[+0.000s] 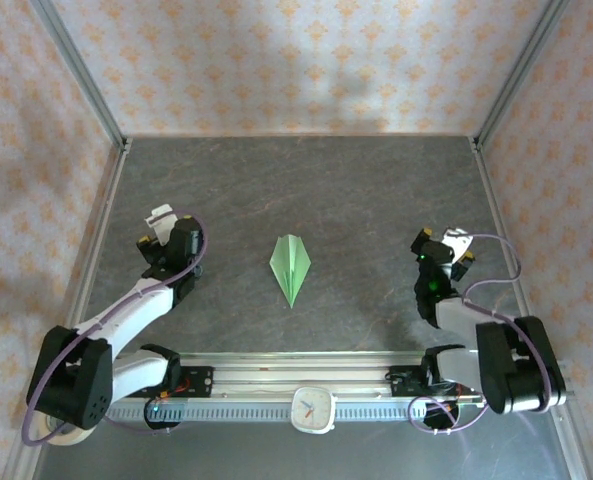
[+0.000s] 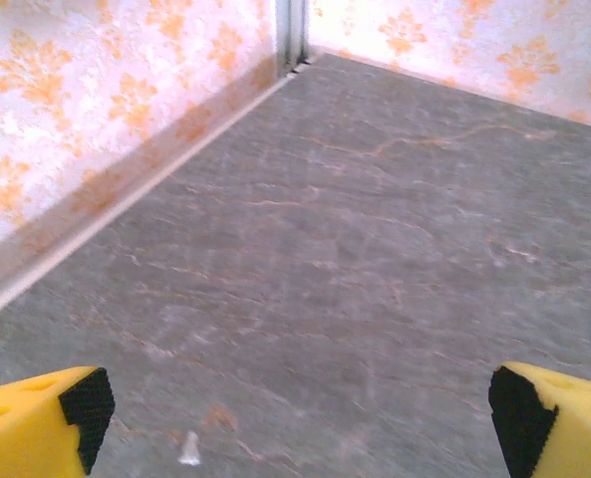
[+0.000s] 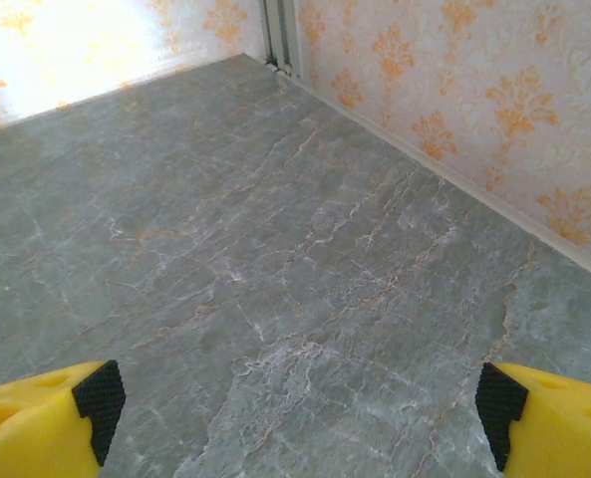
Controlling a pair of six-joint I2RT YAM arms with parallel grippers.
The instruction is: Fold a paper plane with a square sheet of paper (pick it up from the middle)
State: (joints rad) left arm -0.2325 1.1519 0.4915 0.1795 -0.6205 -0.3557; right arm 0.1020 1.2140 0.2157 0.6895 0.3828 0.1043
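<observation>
Paper plane [image 1: 291, 266] centred on table [image 1: 366, 185], tip nearward.

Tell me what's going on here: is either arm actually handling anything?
Nothing is being handled at this moment. The paper plane, already folded into a slim green dart, lies flat on the grey table about midway between the two arms, its longer taper pointing toward their bases. The left end effector and the right end effector sit off to either side of it, both open, with bare tabletop between their fingers. Neither touches the plane, and the fold looks finished.
</observation>
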